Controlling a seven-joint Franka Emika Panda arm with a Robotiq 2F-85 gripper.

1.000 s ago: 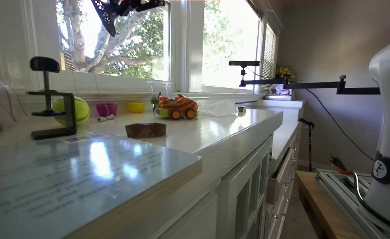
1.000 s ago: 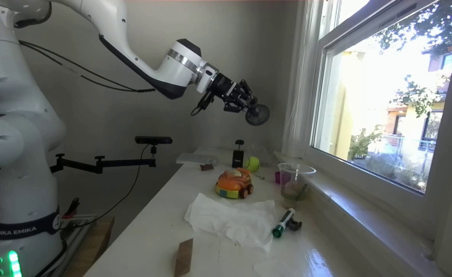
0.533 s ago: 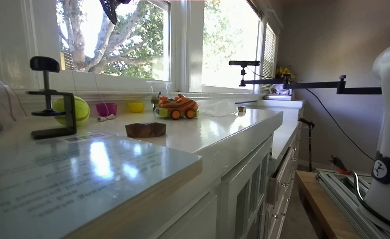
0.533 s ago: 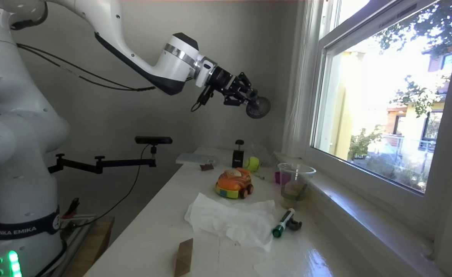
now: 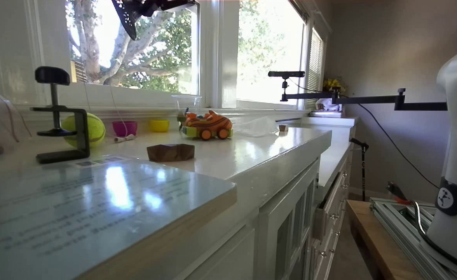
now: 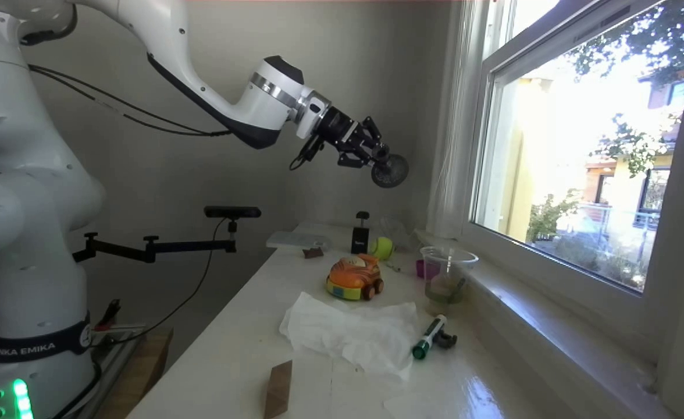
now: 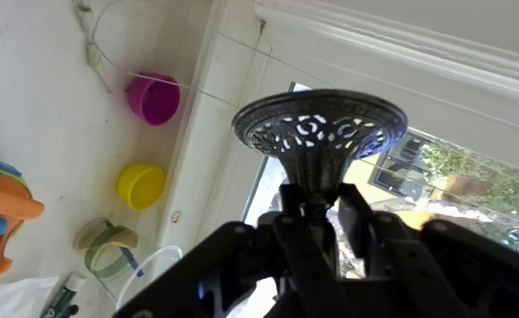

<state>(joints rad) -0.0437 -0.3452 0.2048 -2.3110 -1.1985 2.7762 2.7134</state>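
Observation:
My gripper (image 7: 319,198) is shut on the narrow neck of a black flared holder (image 7: 323,128) with a pierced, patterned rim. The holder points away from the fingers, wide end outward. In an exterior view the gripper (image 6: 380,153) is high above the far part of the white counter, with the holder (image 6: 390,171) tilted downward at its tip. In an exterior view the holder (image 5: 126,19) is cut by the top edge, before the window. Below stand a black clamp (image 5: 82,130), a tennis ball (image 6: 383,248), a purple cup (image 7: 153,98) and a yellow cup (image 7: 141,187).
An orange toy car (image 6: 353,278), a crumpled white sheet (image 6: 351,334), a clear plastic cup (image 6: 448,273) and a green-capped marker (image 6: 429,337) lie along the counter (image 6: 225,361). Brown pieces (image 5: 171,152) lie there too. The window ledge (image 6: 528,308) borders one side. A camera arm (image 5: 368,100) juts out.
My gripper with the black holder rose a little, then came back down to nearly its height of a second ago. The things on the counter have not moved.

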